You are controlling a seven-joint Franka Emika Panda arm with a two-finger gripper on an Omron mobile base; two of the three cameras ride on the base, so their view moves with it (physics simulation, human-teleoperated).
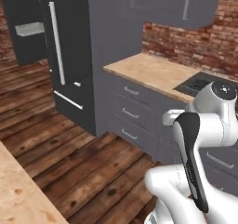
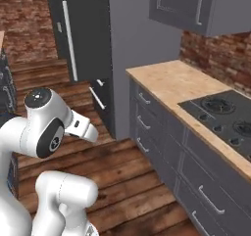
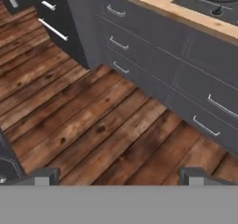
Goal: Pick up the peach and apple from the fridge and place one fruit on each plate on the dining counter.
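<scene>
Dark-grey fridge (image 1: 69, 56) stands with a door open beyond the wood floor (image 3: 93, 125), and peach and apple are presumably inside it. Gripper (image 3: 118, 175) faces the floor, fingers (image 3: 44, 175) wide, holding nothing, ready for approach.

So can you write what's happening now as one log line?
fridge: a door open, ahead | gripper: jaws open, empty, over floor | fruit: not picked yet
</scene>
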